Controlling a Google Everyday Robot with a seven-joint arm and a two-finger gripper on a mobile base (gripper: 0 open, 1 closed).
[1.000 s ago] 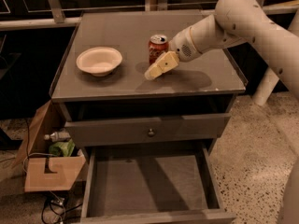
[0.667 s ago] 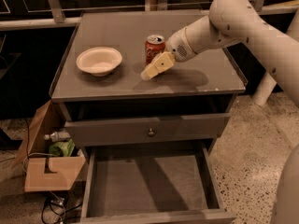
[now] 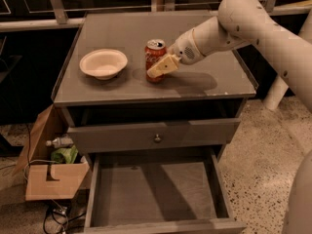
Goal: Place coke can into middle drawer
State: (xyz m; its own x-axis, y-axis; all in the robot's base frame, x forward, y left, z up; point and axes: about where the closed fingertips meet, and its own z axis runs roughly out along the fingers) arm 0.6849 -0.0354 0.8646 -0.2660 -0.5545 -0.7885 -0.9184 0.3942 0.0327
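Gripper up on the cabinet top, pressed right against the coke can. One cream-coloured pad lies slantwise across the front of the can and covers its lower half. The far side of the gripper is hidden behind the can, so whether it is clamped on the can or merely set around it, I cannot tell.

Now the can: it stands upright near the middle of the top, silver lid showing, red side half masked. Just to its left sits a cream-white bowl, apart from the can, not touching.

The white arm sweeps in from the right, and its upper part runs out of the picture at the right edge.

Down below, the drawer with the small round knob is shut. Under it the middle drawer is pulled out wide, its flat grey floor bare; the front lip is cut off by the bottom edge.

On the left, on the floor, a cardboard box holds a plastic bottle and something green that is hard to make out. Dark cables trail beneath it.
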